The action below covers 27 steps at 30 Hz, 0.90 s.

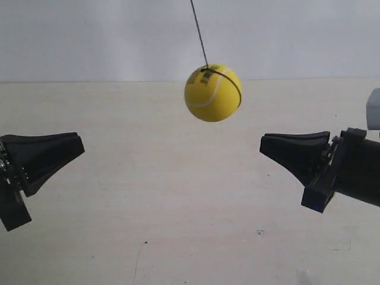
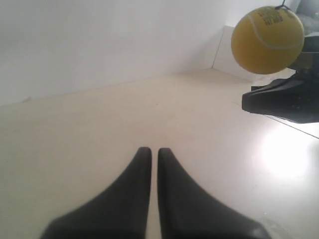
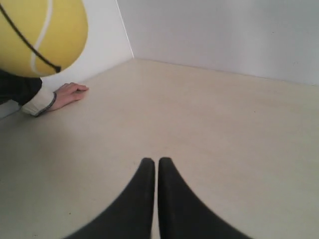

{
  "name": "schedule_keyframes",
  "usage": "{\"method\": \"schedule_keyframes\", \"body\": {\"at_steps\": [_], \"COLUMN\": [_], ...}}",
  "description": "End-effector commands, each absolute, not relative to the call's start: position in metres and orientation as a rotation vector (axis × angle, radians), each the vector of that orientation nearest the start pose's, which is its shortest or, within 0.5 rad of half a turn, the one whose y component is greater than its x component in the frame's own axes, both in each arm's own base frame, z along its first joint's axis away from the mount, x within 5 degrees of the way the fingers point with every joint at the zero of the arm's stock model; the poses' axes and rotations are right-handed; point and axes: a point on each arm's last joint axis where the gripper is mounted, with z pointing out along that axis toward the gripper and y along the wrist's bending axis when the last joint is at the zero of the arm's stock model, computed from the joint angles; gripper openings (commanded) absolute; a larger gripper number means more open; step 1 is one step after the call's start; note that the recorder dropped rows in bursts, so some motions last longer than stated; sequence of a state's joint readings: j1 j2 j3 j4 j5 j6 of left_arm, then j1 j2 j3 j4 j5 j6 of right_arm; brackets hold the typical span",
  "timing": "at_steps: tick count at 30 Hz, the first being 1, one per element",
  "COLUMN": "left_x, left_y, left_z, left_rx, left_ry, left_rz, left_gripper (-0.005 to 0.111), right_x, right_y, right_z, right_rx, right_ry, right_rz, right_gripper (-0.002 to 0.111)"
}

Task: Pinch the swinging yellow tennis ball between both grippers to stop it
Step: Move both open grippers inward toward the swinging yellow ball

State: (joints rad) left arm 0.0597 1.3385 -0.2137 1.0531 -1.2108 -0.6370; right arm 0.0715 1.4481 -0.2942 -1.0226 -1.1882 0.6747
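Left gripper (image 2: 154, 151) and right gripper (image 3: 157, 161) face across the desk (image 1: 178, 208); jaws nearly closed, empty, likely as blunt stops. Yellow tennis ball (image 1: 212, 93) hangs on its string (image 1: 199, 32) between them, higher, seen against the far edge.

From where I stand, the only printing sits on the yellow tennis ball (image 2: 267, 42): a small dark printed patch (image 2: 272, 18) near its top, too blurred to read. No word or number can be made out.
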Motion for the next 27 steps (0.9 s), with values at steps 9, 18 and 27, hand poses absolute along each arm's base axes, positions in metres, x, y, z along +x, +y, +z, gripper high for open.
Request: {"method": "schedule_keyframes", "body": {"at_steps": [9, 18, 27], "left_x": [0.182, 0.181, 0.175], "left_y": [-0.088, -0.089, -0.098], "left_z": [0.184, 0.185, 0.186], "left_rx": [0.773, 0.770, 0.826], "left_ry": [1.585, 1.586, 1.565], "left_rz": [-0.898, -0.908, -0.942], "left_gripper": [0.005, 0.005, 0.005], "right_x": [0.175, 0.168, 0.169], "right_y": [0.118, 0.135, 0.136], "right_z": [0.191, 0.194, 0.199], "right_rx": [-0.894, -0.983, -0.958], "right_ry": [1.529, 1.487, 1.462], "right_rz": [1.029, 1.073, 1.077], "right_gripper": [0.000, 0.000, 0.000]}}
